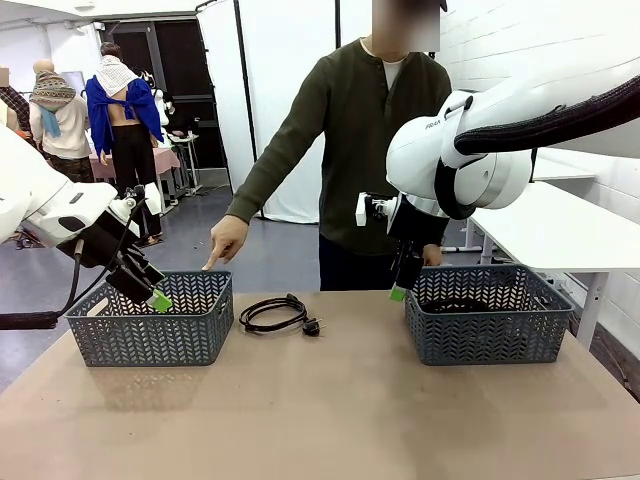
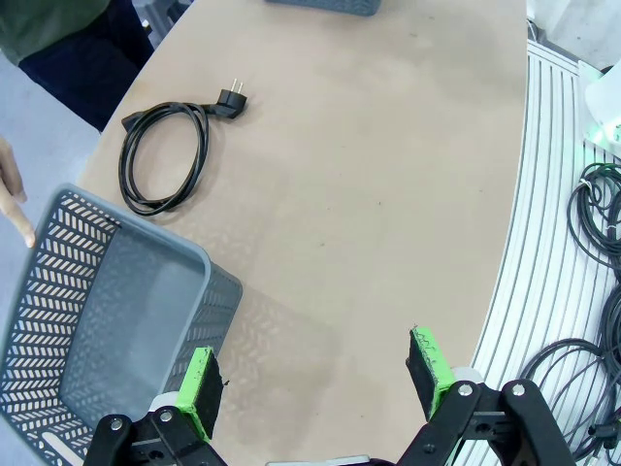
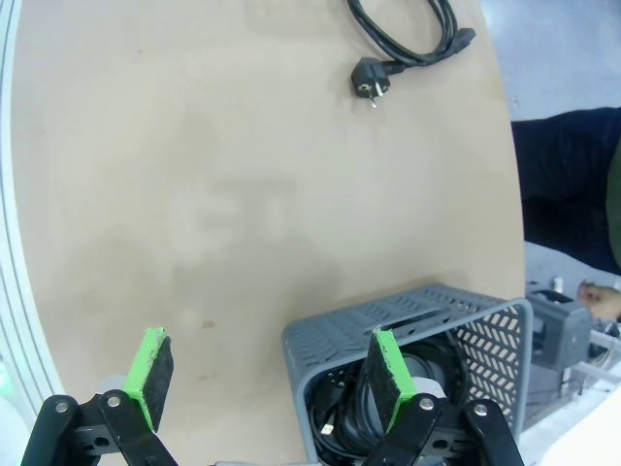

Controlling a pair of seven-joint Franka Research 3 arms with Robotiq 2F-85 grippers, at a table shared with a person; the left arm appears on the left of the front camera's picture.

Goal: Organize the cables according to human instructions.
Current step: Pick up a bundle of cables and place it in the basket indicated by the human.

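Quick look at the cable sorting setup. One cable point(image 1: 272, 313) is lying coiled on the tabletop point(image 1: 330, 410) just to the right of the left basket point(image 1: 150, 335), not touching it, with its plug end pointing away from that basket. The second basket point(image 1: 485, 335) sits well apart from the left basket, on the other side of that loose coil. It has more black cables point(image 3: 359, 417) bundled inside, though I can't tell how many.

The person point(image 1: 370, 130) stands across the tabletop, and one hand point(image 1: 225, 240) is pointing a finger down at the far rim of the left basket.

The left gripper point(image 1: 150, 293) hangs tilted over the near side of the left basket – jaws spread wide, nothing in them. From its wrist camera you look down at that basket's corner and the coil beyond it.

The right gripper point(image 1: 402, 285) hovers at the second basket, on the edge that faces the left basket – jaws wide apart as well and empty, with one green pad point(image 3: 388, 374) over the bundled cables.
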